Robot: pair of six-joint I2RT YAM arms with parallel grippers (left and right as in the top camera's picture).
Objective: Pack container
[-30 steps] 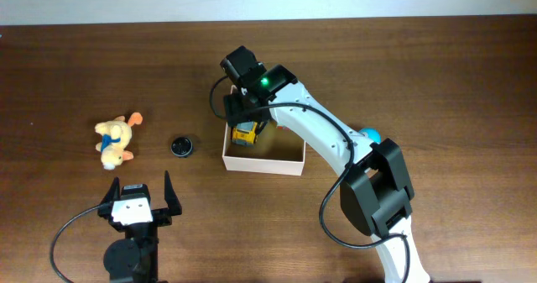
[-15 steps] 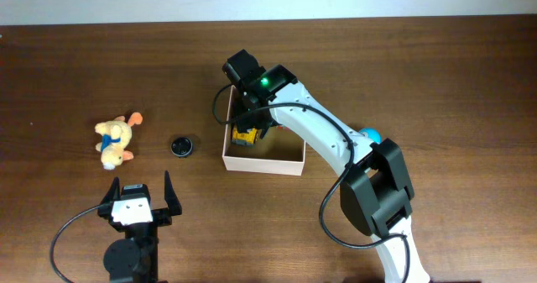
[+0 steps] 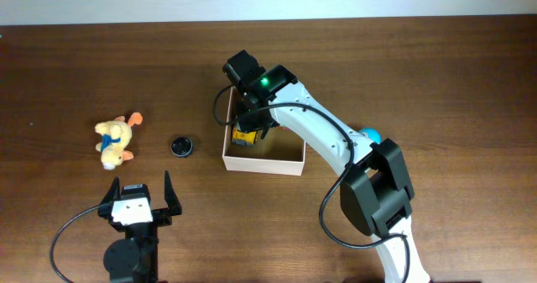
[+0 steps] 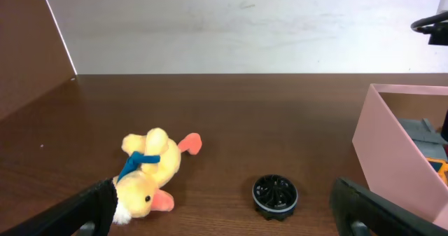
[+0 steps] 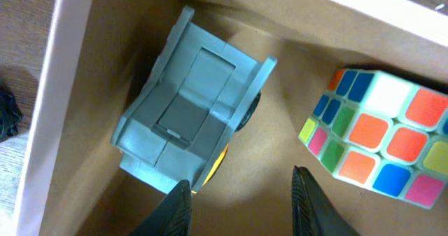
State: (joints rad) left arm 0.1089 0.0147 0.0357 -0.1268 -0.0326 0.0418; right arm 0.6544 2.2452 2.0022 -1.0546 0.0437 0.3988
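Dark wooden tabletop [image 3: 419, 73] carries the container [image 3: 262, 167] near its middle, white walls and tan floor, with a grey-and-yellow toy truck [image 5: 192, 134] and a colour cube [image 5: 378, 141] already lying inside. Our right hand [image 5: 241, 204] hangs low over the truck, fingers part-way apart and gripping nothing; our left hand [image 4: 234, 208] sits wide open and empty near the plush duck [image 3: 115, 142] and black disc [image 3: 182, 145]. We judge the risk lies in lifting out — a fingertip could snag the truck or a wall and drag the light box

Square, shallow cardboard container [image 3: 264, 165], white walls, tan inside, open-topped, upright on the brown table [image 3: 436, 81].
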